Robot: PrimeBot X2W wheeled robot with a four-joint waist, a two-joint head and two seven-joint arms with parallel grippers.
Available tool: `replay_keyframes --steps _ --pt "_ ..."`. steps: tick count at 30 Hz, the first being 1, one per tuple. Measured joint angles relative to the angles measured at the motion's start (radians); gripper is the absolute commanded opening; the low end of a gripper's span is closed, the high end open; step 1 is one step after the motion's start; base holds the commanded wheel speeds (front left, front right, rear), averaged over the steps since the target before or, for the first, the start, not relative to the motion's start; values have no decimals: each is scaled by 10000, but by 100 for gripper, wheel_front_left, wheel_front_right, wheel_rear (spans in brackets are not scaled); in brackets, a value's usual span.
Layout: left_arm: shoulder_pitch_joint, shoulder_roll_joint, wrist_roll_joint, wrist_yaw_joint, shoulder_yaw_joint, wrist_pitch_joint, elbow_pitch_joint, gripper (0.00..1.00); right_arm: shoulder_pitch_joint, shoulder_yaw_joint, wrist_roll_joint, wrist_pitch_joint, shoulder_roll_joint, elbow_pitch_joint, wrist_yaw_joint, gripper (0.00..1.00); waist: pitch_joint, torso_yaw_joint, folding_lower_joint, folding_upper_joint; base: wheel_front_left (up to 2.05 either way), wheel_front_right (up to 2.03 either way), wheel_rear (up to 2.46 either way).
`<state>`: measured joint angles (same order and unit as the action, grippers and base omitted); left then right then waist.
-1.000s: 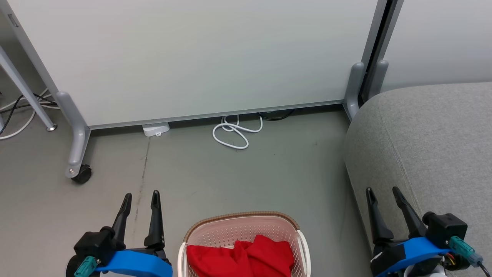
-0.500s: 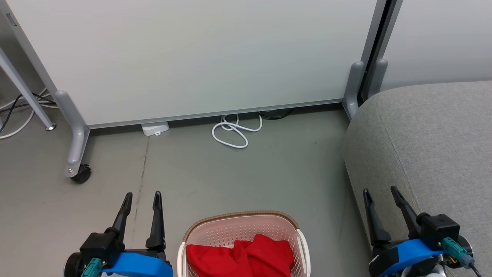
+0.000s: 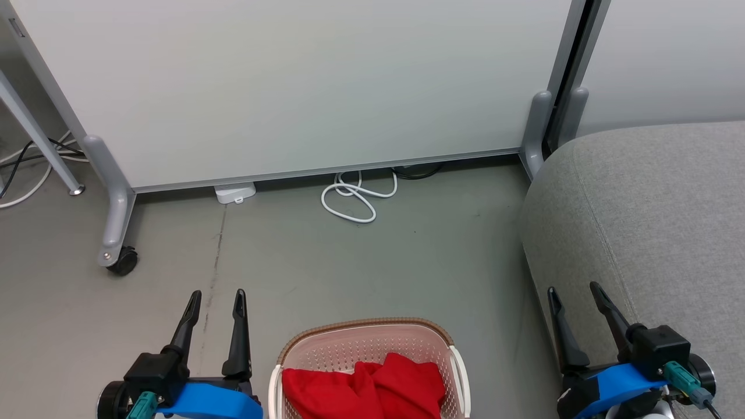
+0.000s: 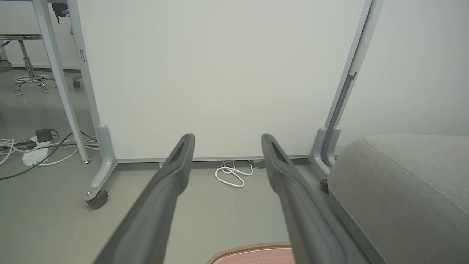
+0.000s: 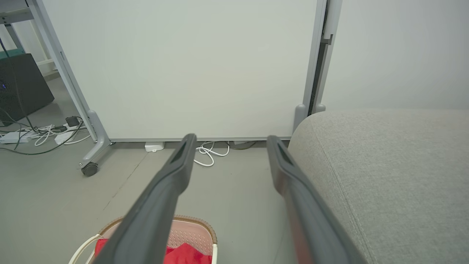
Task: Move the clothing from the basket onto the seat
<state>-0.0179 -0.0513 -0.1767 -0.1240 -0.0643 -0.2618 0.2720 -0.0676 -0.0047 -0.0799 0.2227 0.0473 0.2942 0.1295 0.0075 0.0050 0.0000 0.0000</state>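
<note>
Head view: left gripper is seen at lower left, fingers parted, nothing gripped. The clothing is heaped inside the basket at bottom centre, on the floor. Right gripper is seen at lower right, fingers parted, empty, overlapping the seat.

Even, diffuse indoor light; soft shadows beneath the white panel and beside the seat. Head view sharp; the 2 wrist views bow straight lines near their edges.
</note>
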Motion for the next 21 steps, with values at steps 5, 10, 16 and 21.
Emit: replay_keyframes --steps 5,10,16,21 --pt "-1 0 13 0 6 0 4 100 -2 17 -2 4 0 13 0 100 24 -4 0 0 0 0 0" --pt "0 0 -61 -2 -12 -12 226 100 -17 84 -10 19 2 10 0 100 116 -43 0 0 0 0 0" --pt "-88 8 -314 0 -201 -12 1480 100 -221 318 48 15 4 -153 10 100 491 -438 0 0 0 0 0" --pt "-593 -6 -267 -2 -596 -12 2669 100 -389 395 109 -8 10 -303 10 100 1029 -854 0 0 0 0 0"
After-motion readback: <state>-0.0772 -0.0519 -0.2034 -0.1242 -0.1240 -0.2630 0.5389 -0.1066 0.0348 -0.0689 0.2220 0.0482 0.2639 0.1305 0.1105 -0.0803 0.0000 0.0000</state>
